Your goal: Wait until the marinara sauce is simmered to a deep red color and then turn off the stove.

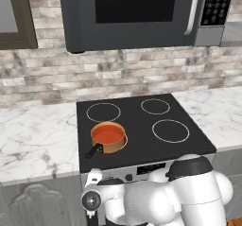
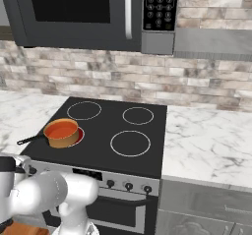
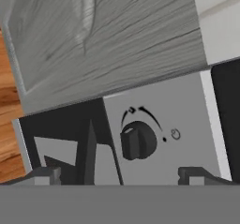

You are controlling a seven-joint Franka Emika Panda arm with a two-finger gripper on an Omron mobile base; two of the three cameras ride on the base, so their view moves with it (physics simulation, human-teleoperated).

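The marinara sauce (image 1: 108, 134) is a flat orange-red disc in a small copper saucepan (image 1: 112, 146) with a black handle. The pan stands on the front left burner of the stove (image 1: 142, 121), and from the right side the marinara sauce (image 2: 61, 129) has the same colour. My gripper (image 3: 122, 175) hangs low in front of the stove's silver front panel, open, with nothing between its fingertips (image 3: 44, 174). Just beyond it and centred between the tips sits a dark knob (image 3: 137, 141), not touched. My white arm hides the left end of the panel in both base views.
A dark microwave (image 1: 132, 12) hangs above the cooktop against a brick wall. Marble counter (image 1: 33, 140) runs on both sides of the stove. A grey cabinet door (image 3: 103, 40) borders the knob panel, with wooden floor (image 3: 7, 124) beyond. Three more knobs (image 2: 129, 186) sit further right.
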